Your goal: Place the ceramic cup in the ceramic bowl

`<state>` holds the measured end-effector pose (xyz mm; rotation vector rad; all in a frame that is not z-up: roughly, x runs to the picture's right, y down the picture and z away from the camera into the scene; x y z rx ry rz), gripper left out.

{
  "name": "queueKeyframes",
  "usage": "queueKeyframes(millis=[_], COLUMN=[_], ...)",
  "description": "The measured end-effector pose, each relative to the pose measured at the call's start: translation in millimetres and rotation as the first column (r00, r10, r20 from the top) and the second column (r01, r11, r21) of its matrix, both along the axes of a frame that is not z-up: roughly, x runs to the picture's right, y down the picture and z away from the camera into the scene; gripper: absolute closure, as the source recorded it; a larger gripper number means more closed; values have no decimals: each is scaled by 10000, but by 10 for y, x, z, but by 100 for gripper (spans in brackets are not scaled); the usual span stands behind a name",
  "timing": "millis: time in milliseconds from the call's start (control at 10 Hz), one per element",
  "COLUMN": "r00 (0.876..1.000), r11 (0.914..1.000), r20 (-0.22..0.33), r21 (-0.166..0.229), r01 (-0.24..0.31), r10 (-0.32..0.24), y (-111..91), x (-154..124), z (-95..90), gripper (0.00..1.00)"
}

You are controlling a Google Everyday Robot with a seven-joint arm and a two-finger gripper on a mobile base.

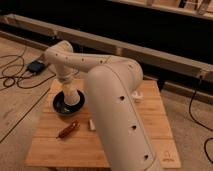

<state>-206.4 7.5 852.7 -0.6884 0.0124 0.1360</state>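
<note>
The dark glossy ceramic bowl (62, 106) sits on the left part of the wooden table (55, 150). The white ceramic cup (73, 97) stands upright inside the bowl, toward its right side. My gripper (70, 91) points straight down from the white arm and sits right on top of the cup, so the cup's upper part is hidden. The large white forearm (117, 115) crosses the middle of the table and hides what lies behind it.
A brown oblong object (67, 130) lies in front of the bowl. A flat pale block (92, 124) lies beside it, at the arm's edge. A small white item (136, 95) shows right of the arm. Cables and a black box (36, 66) lie on the floor at left.
</note>
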Motion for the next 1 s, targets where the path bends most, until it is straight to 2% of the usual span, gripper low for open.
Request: queueKeyframes(millis=[100,400,1000], r00=[10000,9994,9993], r11=[10000,9984,9984], r20=[37,347,373], r21=[-60,-565,-565], r01=[20,0,15], r10=[-19,20,6], y=[15,118,123], x=[25,74,55], z=[17,-91,-95], gripper=[20,20,20])
